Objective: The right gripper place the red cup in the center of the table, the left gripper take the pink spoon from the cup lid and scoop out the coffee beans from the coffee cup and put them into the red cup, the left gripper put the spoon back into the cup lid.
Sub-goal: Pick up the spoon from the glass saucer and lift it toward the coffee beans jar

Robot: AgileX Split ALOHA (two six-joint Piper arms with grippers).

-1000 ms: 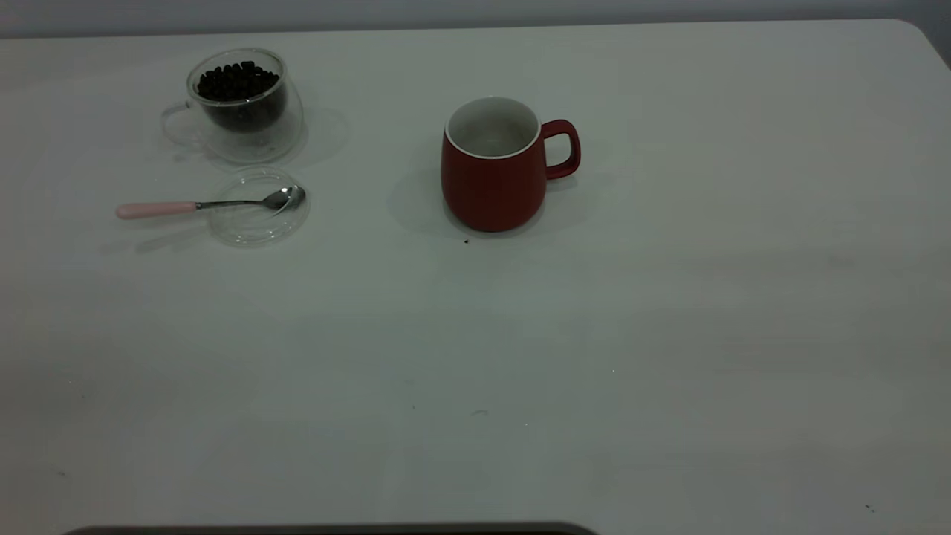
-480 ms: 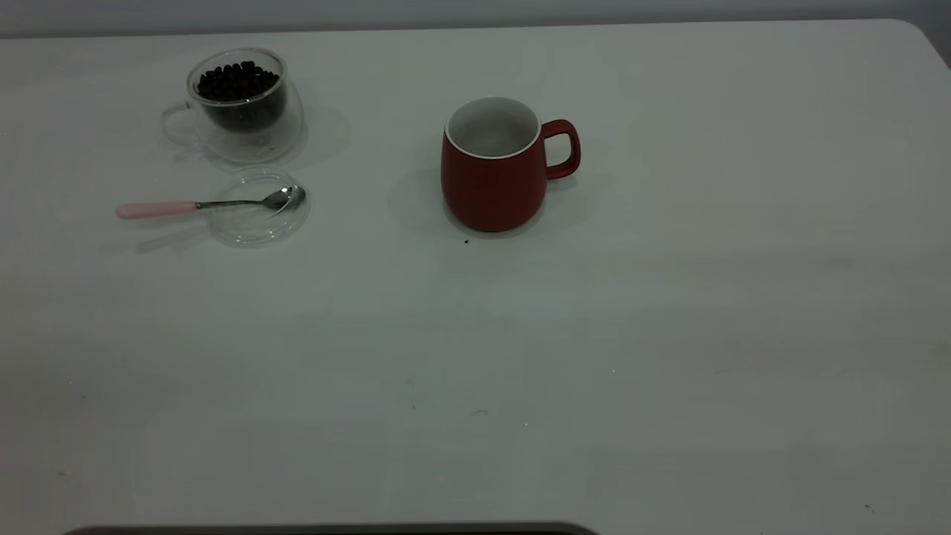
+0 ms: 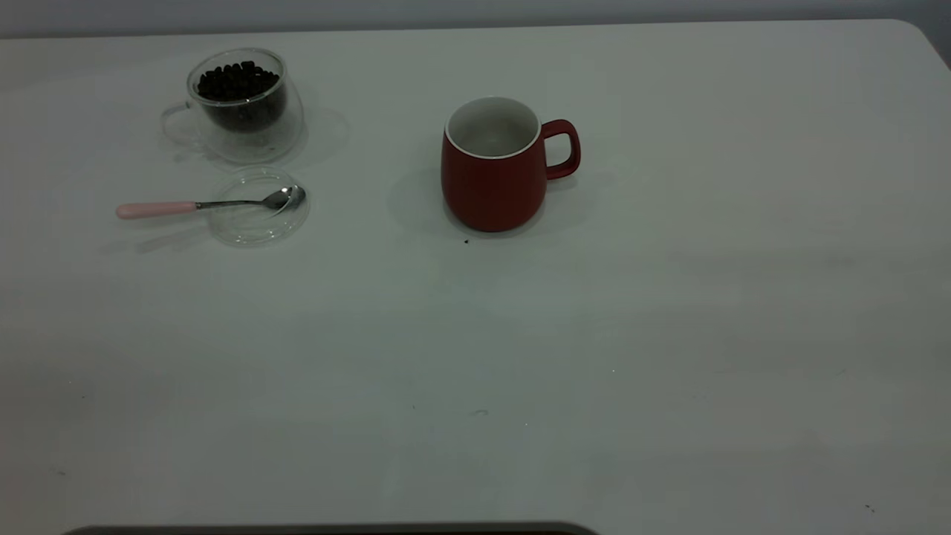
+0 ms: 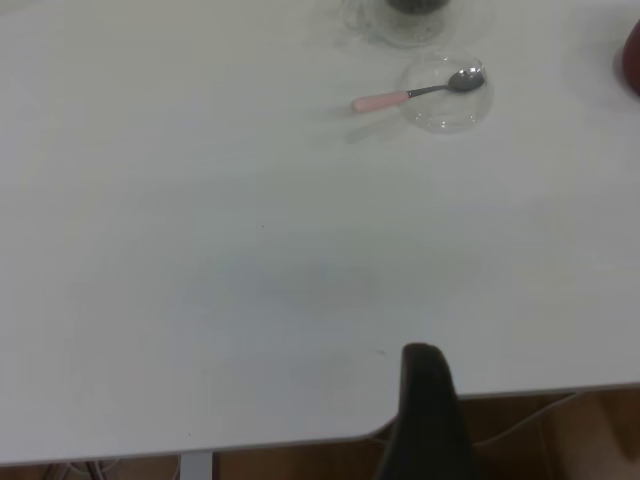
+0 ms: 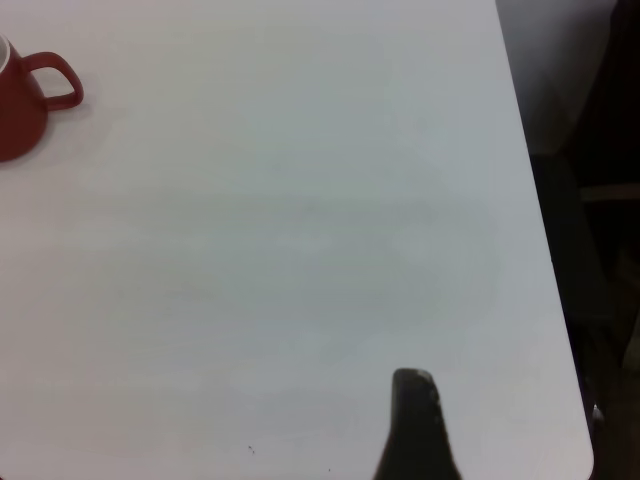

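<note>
The red cup stands upright near the middle of the table, handle to the right, its white inside bare. It also shows in the right wrist view. The coffee cup with coffee beans stands at the far left. In front of it the cup lid lies flat. The pink spoon rests with its bowl on the lid, handle pointing left; it also shows in the left wrist view. My left gripper and right gripper hang by the table's near edge, far from everything.
The table's right edge and rounded corner lie close to the right gripper, with dark floor beyond. The table's near edge runs by the left gripper. A few tiny dark specks lie on the top.
</note>
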